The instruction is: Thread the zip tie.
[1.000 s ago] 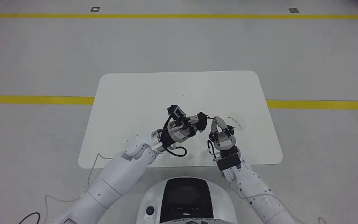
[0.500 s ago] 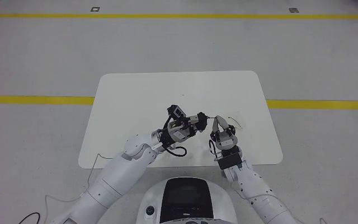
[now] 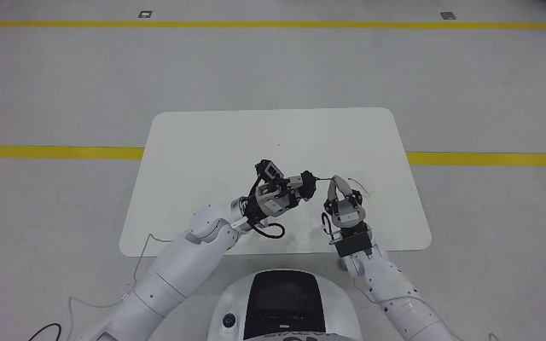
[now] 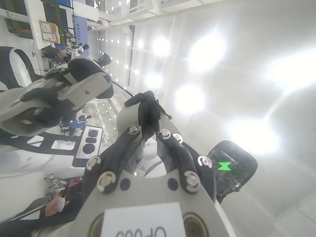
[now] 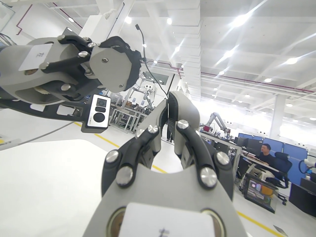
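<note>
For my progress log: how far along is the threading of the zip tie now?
Done: the zip tie is up off the table. In hand: the left hand and the right hand are both shut on it, close together. Left: one end sticks out free past the left hand and no closed loop shows, so the threading itself seems not yet done.

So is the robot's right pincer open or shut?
Shut. The right pincer is squeezed closed, with the thin black zip tie coming out from between its tips.
</note>
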Motion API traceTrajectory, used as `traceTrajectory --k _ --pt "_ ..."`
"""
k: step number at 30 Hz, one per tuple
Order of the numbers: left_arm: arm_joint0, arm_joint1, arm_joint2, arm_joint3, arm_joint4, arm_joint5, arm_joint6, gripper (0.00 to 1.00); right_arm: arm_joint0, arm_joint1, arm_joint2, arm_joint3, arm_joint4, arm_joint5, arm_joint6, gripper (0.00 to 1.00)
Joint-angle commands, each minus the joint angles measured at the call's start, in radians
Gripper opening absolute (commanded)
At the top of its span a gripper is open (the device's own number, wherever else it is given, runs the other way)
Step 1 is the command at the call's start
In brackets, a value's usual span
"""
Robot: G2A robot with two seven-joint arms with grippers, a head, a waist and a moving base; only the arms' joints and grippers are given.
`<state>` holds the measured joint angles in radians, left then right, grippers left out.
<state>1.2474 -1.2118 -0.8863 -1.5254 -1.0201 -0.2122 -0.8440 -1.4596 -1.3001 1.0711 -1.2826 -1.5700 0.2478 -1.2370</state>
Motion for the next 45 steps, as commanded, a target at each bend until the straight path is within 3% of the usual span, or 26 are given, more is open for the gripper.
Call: traceTrajectory --k 1,45 --pt "0.0 0.0 0.0 0.0 0.0 0.0 0.0 0.0 -0.001 0.0 0.002 0.0 0.0 -0.001 0.0 0.0" --pt "0.0 0.0 0.0 0.0 0.0 0.0 0.0 0.0 -0.018 -0.005 0.045 0.003 0.0 -0.012 -0.006 0.0"
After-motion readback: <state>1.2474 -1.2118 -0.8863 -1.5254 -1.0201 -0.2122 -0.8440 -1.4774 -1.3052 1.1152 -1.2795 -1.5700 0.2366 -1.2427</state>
